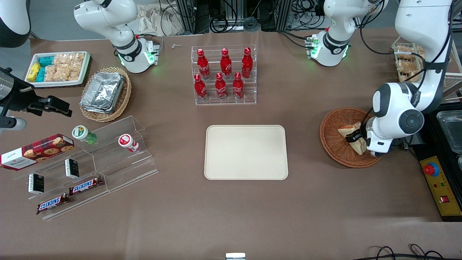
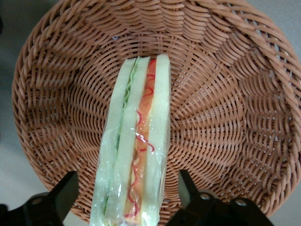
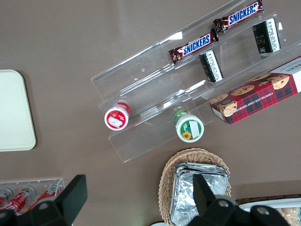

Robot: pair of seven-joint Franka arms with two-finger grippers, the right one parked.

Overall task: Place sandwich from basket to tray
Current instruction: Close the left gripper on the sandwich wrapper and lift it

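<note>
One sandwich, clear-wrapped, lies in the reddish-brown wicker basket at the working arm's end of the table. In the front view its long axis runs from about 11 o'clock to 5 o'clock; the filling edge faces the wrist camera. End effector: lowered into the basket, fingers spread wide either side of the sandwich with gaps visible, gripping nothing. Cream tray: at table centre, nothing on it.
</note>
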